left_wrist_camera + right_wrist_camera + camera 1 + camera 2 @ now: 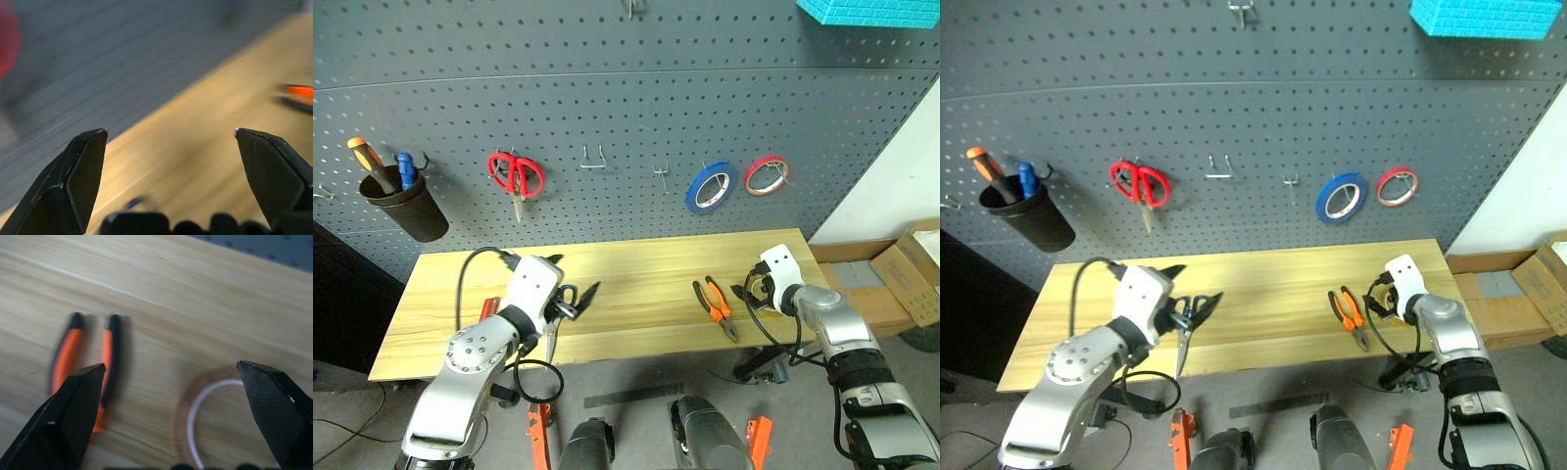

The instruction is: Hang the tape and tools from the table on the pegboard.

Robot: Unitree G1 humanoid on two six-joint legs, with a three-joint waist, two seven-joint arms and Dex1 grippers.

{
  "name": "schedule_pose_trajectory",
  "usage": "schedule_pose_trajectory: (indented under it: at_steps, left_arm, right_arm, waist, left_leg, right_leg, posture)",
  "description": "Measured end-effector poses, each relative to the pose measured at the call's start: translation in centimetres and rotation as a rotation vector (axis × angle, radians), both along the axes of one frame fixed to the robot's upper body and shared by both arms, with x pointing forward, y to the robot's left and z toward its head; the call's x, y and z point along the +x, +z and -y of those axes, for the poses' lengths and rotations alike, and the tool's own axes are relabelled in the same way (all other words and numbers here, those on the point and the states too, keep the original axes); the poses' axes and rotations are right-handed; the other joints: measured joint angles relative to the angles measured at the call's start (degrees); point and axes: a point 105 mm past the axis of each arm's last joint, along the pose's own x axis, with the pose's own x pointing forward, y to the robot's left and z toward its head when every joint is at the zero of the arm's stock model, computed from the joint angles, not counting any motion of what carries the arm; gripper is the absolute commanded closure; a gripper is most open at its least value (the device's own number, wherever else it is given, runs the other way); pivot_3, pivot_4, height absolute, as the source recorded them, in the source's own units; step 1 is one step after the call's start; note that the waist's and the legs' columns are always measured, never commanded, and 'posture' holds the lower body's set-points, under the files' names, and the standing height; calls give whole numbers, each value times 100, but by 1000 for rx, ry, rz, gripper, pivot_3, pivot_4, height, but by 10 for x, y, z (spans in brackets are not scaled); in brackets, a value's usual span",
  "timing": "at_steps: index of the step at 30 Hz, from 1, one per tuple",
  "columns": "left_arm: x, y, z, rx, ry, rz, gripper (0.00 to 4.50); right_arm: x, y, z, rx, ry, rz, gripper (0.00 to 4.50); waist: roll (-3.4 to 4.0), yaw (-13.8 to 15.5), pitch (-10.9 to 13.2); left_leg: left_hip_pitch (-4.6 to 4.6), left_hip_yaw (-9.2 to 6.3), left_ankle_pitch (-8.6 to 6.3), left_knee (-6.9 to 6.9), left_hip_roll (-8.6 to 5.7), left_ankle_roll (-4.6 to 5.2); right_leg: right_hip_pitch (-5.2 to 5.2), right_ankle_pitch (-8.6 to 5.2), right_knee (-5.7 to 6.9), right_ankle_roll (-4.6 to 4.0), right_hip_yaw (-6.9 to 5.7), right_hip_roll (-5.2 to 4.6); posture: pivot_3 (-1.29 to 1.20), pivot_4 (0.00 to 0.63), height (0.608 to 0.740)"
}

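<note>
On the table (646,264), the pliers (715,305) with orange-and-black handles lie right of the middle. The yellow tape (183,406) lies flat just right of them. My right gripper (749,292) hovers open over the tape, its fingers (73,416) apart with the ring and the pliers' handles (68,352) showing between them. My left gripper (576,272) is open above the left part of the table. The dark-blue-handled scissors (549,343) lie beneath it, blades toward the front edge. A red-handled screwdriver (487,308) lies further left. The pegboard (607,98) rises behind the table.
Hanging on the pegboard are red-handled scissors (516,176), a blue roll (711,186), a red roll (767,174) and a black cup (403,201) with screwdrivers. Bare hooks (593,157) sit between the scissors and rolls. Cardboard boxes (920,269) stand right of the table.
</note>
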Motion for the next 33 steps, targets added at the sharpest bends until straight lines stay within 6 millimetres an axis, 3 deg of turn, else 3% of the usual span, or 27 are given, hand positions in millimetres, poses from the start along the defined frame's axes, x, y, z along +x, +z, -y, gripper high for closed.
schedule_pose_trajectory:
  at_steps: [5,13,17,27,33]
  left_arm:
    - [2,14,22,-42,-135,16,26]
    - [9,18,22,-26,-208,3,26]
    - [7,17,19,-8,-225,-11,0]
    - [2,13,6,-23,-208,-42,0]
    - [-8,14,-15,-80,-159,-61,0]
  right_arm:
    - [4,-15,11,1,-55,-100,0]
    - [8,-33,14,-73,-9,-198,0]
    - [12,-33,10,-74,28,-210,901]
    - [14,-38,4,-139,99,-196,4241]
    - [16,-33,9,-178,97,-128,4379]
  waist:
    - [-20,-45,68]
    - [-27,-195,88]
    - [-34,-281,91]
    - [-52,-307,87]
    - [-51,-298,92]
  left_leg:
    - [6,26,1,-30,3,1]
    - [4,100,-22,-66,2,36]
    - [5,103,-29,-66,2,40]
    - [23,103,-28,-57,2,40]
    - [16,103,-28,-61,6,40]
  right_leg:
    - [-11,17,-15,29,35,11]
    - [-23,27,-74,66,104,6]
    - [-22,24,-75,71,108,-6]
    - [-3,22,-74,96,111,-9]
    - [-11,22,-75,97,111,-15]
  posture:
    - [-224,221,740]
    - [-228,224,740]
    - [-224,224,740]
    - [-227,226,740]
    - [-221,226,740]
